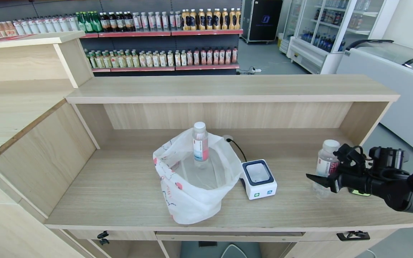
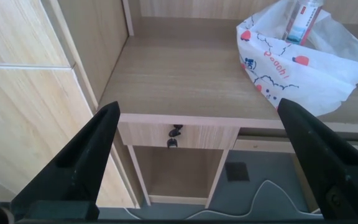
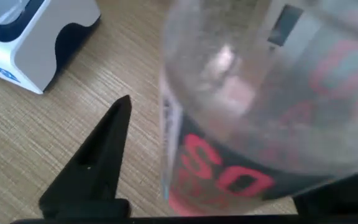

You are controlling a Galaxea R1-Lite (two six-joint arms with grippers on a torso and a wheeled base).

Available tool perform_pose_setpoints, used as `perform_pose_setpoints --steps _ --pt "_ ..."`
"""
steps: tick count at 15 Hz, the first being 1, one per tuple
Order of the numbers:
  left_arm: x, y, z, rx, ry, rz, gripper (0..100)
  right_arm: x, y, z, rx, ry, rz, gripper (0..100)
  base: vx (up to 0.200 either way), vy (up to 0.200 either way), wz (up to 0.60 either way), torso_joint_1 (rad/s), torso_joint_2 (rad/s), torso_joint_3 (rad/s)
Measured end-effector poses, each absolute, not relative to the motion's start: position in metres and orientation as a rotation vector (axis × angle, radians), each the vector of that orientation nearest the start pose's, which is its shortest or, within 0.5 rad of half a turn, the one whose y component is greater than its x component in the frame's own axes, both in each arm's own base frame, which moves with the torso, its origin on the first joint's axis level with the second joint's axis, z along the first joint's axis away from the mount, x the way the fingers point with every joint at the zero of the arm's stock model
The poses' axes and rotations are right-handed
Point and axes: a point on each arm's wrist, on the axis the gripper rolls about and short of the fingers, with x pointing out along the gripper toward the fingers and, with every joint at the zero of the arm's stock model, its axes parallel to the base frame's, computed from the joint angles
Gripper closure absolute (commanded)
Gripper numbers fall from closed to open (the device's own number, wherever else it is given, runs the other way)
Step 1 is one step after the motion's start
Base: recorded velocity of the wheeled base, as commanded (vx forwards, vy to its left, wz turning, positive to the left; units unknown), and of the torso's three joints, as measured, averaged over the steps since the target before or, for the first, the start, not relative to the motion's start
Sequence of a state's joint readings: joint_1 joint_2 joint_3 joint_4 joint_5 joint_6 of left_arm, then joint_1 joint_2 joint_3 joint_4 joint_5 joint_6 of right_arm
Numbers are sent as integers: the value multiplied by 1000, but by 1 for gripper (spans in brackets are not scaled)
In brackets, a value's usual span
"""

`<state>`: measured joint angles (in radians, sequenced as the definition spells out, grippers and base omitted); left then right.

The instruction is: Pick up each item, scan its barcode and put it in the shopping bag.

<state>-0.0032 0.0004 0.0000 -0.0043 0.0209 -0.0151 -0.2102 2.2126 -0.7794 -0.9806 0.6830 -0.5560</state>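
right hand [image 1: 324, 169], spread wide, straddles the upright bottle [image 1: 327, 154].

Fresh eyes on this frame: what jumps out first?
The white shopping bag sits mid-counter with a clear bottle standing upright inside it. Just right of the bag is the white scanner. At the counter's right end, a second bottle stands between the open fingers of the right gripper.
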Motion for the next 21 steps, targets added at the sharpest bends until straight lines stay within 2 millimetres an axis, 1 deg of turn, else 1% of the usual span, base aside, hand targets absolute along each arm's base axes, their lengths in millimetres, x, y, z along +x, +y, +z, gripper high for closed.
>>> perform_pose_setpoints --steps 6,9,10,12,13,15,16,17,19,20,21 --pt "-23 1 76 -15 -4 18 0 367 -55 41 -285 259 561 100 0 0 0 0 0 0" --pt "-23 1 76 -15 -4 18 0 365 -48 52 -198 264 564 100 0 0 0 0 0 0" --pt "-23 1 76 -15 -4 18 0 363 -45 61 -126 275 567 100 0 0 0 0 0 0" --pt "-23 1 76 -15 -4 18 0 354 -36 91 13 277 607 100 0 0 0 0 0 0" --pt "-23 1 76 -15 -4 18 0 348 -31 111 81 266 659 100 0 0 0 0 0 0" --pt "-23 1 76 -15 -4 18 0 332 -24 154 214 239 808 100 0 0 0 0 0 0" --pt "-23 1 76 -15 -4 18 0 322 -20 181 263 218 929 100 0 0 0 0 0 0" --pt "-23 1 76 -15 -4 18 0 310 -17 209 273 190 1063 100 0 0 0 0 0 0" --pt "-23 1 76 -15 -4 18 0 286 -13 253 225 138 1244 100 0 0 0 0 0 0" --pt "-23 1 76 -15 -4 18 0 274 -10 270 168 83 1277 100 0 0 0 0 0 0" --pt "-23 1 76 -15 -4 18 0 264 -5 282 125 41 1300 100 0 0 0 0 0 0"
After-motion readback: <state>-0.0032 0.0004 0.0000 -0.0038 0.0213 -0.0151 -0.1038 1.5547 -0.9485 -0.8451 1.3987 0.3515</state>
